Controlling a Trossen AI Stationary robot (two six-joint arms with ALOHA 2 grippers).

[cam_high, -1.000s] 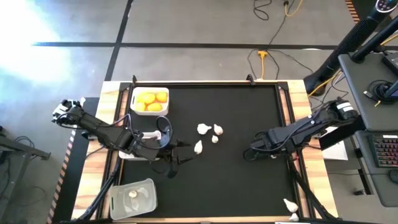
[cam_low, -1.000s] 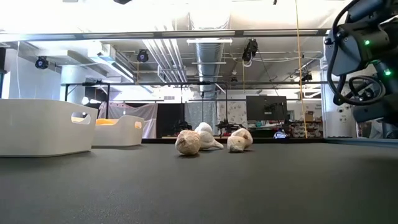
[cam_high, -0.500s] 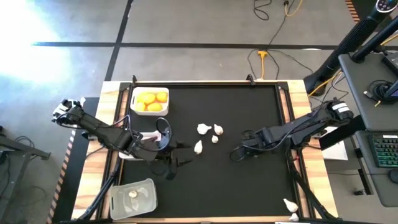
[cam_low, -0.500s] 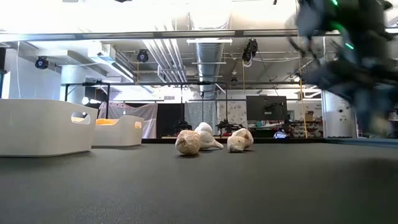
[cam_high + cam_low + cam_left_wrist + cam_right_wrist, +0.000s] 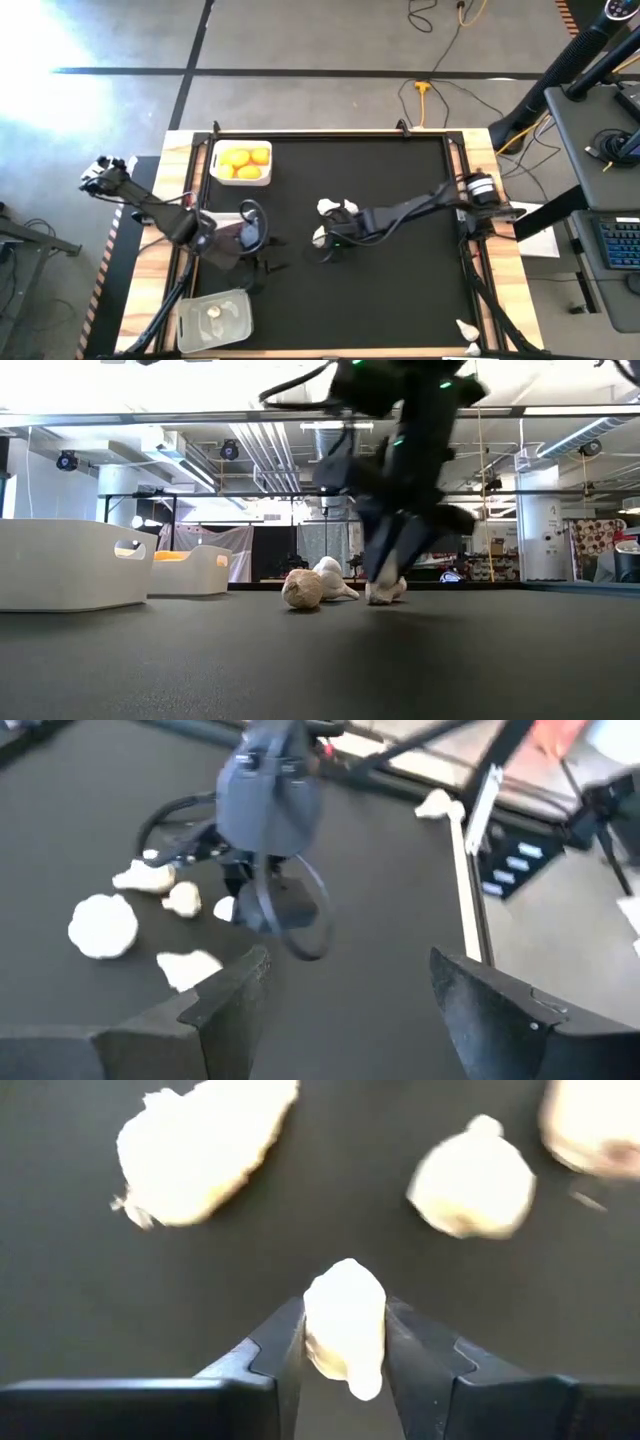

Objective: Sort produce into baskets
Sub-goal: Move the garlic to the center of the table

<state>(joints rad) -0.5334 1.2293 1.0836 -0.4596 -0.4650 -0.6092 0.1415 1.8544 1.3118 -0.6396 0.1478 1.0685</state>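
Observation:
On the black mat's middle lie loose garlic bulbs [image 5: 327,206], [image 5: 318,237], also seen in the right wrist view [image 5: 205,1155], [image 5: 470,1180]. My right gripper [image 5: 345,1315] reaches in from the table's right to this cluster [image 5: 328,243] and is shut on a small garlic piece [image 5: 345,1330]. My left gripper [image 5: 350,980] hovers open at the mat's left [image 5: 268,252], holding nothing. A white basket [image 5: 241,178] with yellow-orange fruits stands far left. A clear basket [image 5: 190,325] with garlic stands near left. Another white basket [image 5: 70,565] is mostly hidden under my left arm. My right gripper pinches the small garlic piece by its two sides [image 5: 345,1295] between its two fingers. The fingers slant down from the table's right. The piece stands lengthwise between the fingertips [image 5: 285,1340]. Whether it is clear of the mat I cannot tell.
Two more garlic bulbs [image 5: 465,328] lie at the table's near right corner, on the mat. A wooden border [image 5: 480,150] frames the mat. Otherwise the mat's right half [image 5: 410,290] and near middle are bare.
My right gripper has swept fast from the mat's right side toward the left, to the garlic cluster in the middle, and has tipped downward. My left gripper has drawn back a little toward the table's left edge.

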